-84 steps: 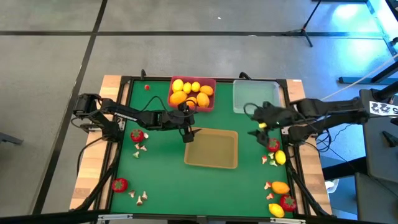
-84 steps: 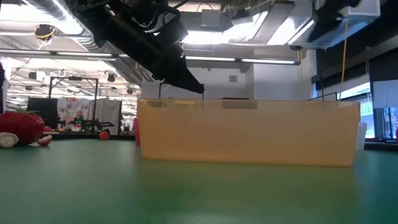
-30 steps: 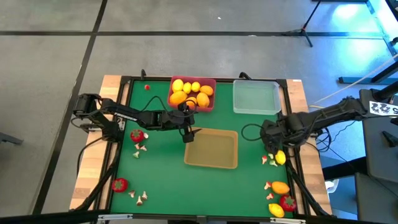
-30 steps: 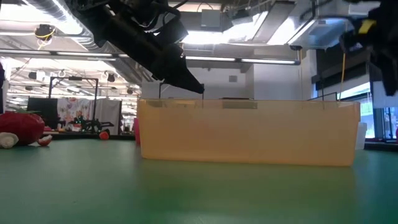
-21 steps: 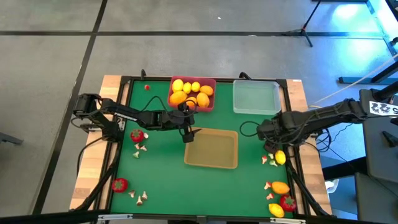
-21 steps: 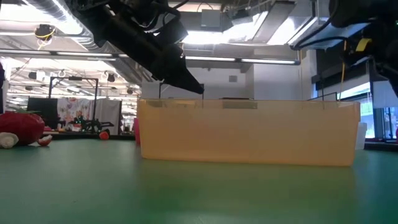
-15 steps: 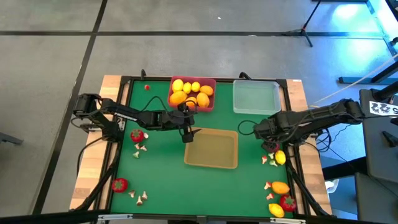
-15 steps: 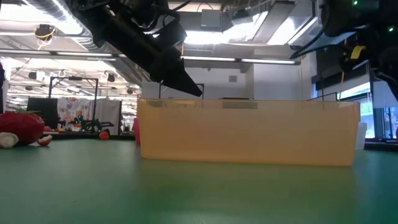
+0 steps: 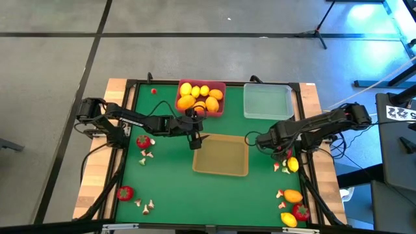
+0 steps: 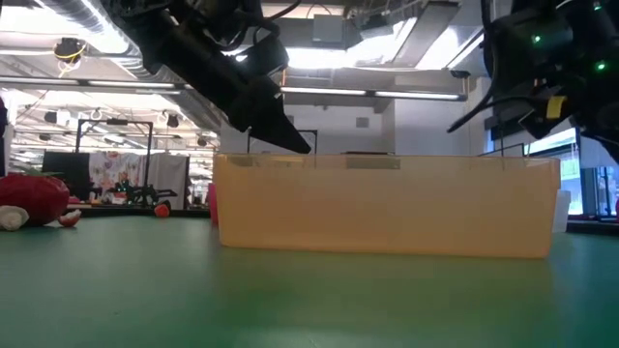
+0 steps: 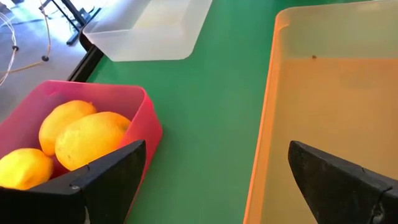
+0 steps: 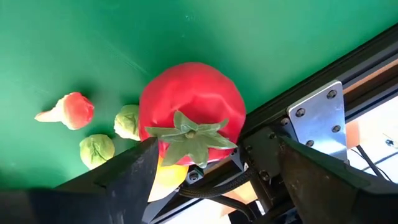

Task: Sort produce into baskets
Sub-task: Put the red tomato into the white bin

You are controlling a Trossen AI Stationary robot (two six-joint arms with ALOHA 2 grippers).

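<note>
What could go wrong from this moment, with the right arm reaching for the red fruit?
1. The right end effector is open just above the red fruit, still on the mat. Once gripped, it may slip out and fall back among the small pieces.
2. In the high view the fruit is hidden under the arm, beside the tan basket. If lifted and released too early, it could land on the green mat.
3. The left end effector waits, open, at that basket's corner. The arms might meet there.
</note>
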